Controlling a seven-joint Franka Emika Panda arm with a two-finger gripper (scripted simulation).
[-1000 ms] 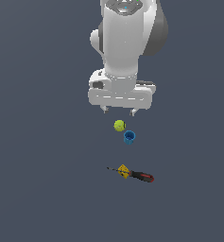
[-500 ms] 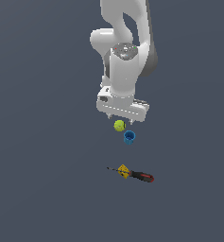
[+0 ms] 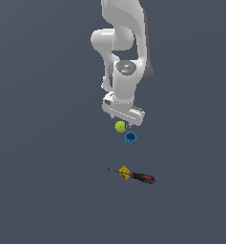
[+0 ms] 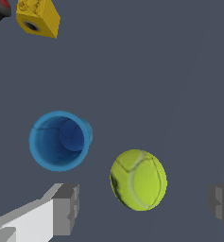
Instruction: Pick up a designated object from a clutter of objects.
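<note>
**Descent onto the ball, with the cup close by**

Down has come the arm since the earlier frames: the hand that stood clear above the clutter now sits right over the tennis ball (image 3: 120, 126), just below centre of the exterior view. In the wrist view the tennis ball (image 4: 138, 179) lies low in the frame between the two fingers, nearer the left-hand one than the other, which shows only at the right edge. The jaws (image 4: 144, 205) stand wide, holding nothing.

Risks, as I judge them: the ball is off-centre in the opening, so closing may push it sideways and set it rolling along the bench (image 3: 47, 181) before both pads bear on it. The blue cup (image 4: 59, 140) stands just beside the ball and close above the left-hand finger (image 4: 66, 209); a further drop could clip its rim or tip it. The yellow cube (image 4: 37, 18) and screwdriver (image 3: 139, 177) lie well away from the ball and pose little threat.
</note>
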